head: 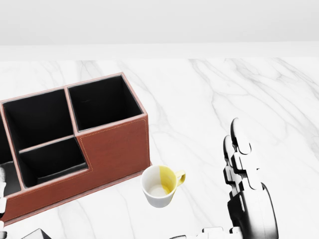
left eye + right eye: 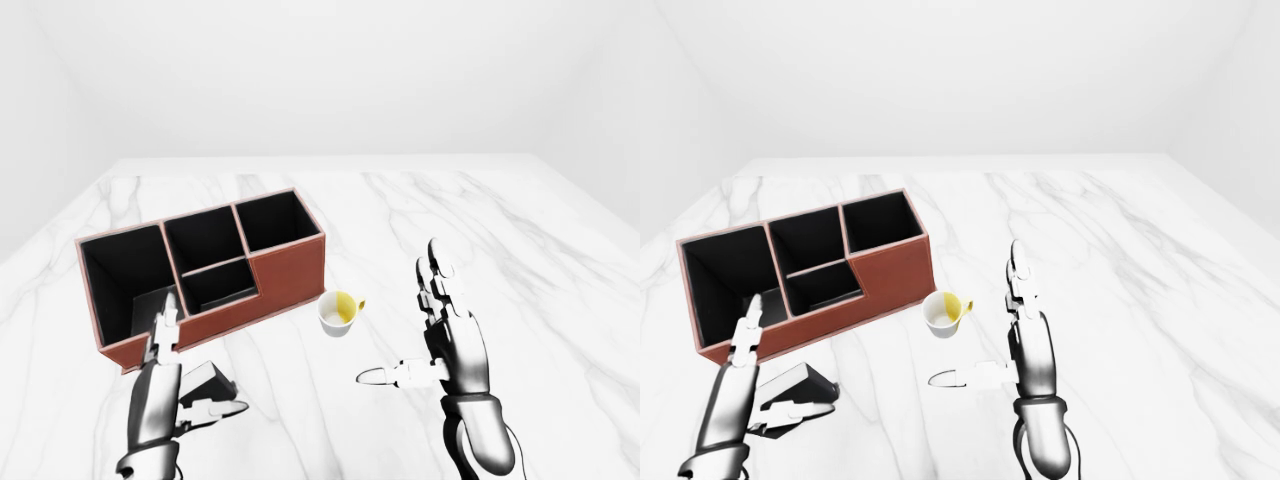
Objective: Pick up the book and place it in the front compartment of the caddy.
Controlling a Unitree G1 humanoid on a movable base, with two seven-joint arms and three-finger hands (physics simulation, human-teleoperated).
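The caddy (image 2: 288, 276) is a red-brown box with black compartments, standing left of centre in the left-eye view. The dark book (image 2: 798, 384) lies flat on the marble just below the caddy's near wall; only its corner (image 1: 37, 234) shows in the head view. My left hand (image 2: 200, 357) is open, its fingers pointing up at the book's left and its thumb under the book's near edge, not closed round it. My right hand (image 2: 410, 330) is open and empty, held upright to the right of the mug.
A white mug (image 1: 160, 185) with a yellow inside and handle stands close to the caddy's right corner, between the caddy and my right hand. The white marble table (image 2: 520, 240) stretches away to the right and top. Plain white walls lie beyond.
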